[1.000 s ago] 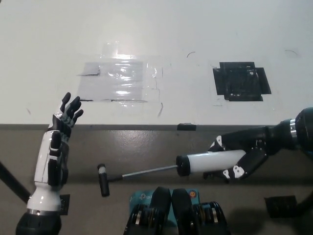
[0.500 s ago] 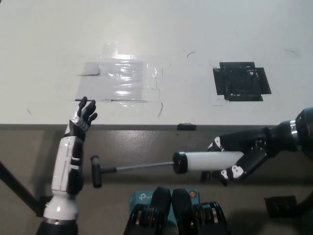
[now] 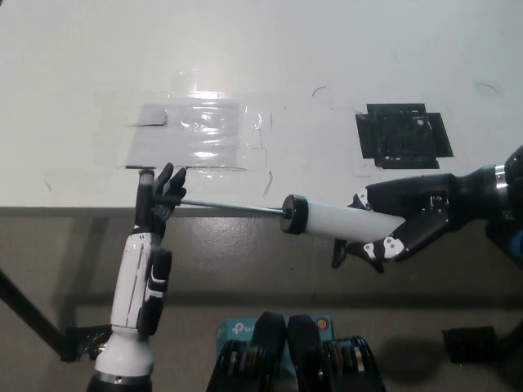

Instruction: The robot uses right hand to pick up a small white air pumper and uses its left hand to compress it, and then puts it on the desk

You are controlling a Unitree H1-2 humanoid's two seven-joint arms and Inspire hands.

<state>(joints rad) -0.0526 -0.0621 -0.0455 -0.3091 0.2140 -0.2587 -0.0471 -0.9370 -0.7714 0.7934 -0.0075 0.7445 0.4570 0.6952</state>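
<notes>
My black right hand point(image 3: 400, 224) is shut on the white barrel of the small air pumper point(image 3: 327, 218), holding it level in front of the desk's front edge. The pumper's thin metal rod point(image 3: 233, 207) is drawn out to the left. Its black T-handle point(image 3: 145, 196) stands upright at the rod's end. My white left hand point(image 3: 155, 216) is raised with its dark palm right at the handle, fingers apart. I cannot tell whether they touch it.
The white desk point(image 3: 82, 65) fills the upper picture, its front edge running across the middle. A clear tape patch point(image 3: 200, 131) lies on it at centre left and a black tape square point(image 3: 402, 135) at the right. Grey floor lies below.
My right hand has lifted the pumper up to desk-edge height. My left hand has moved right and up until its palm is at the T-handle.
</notes>
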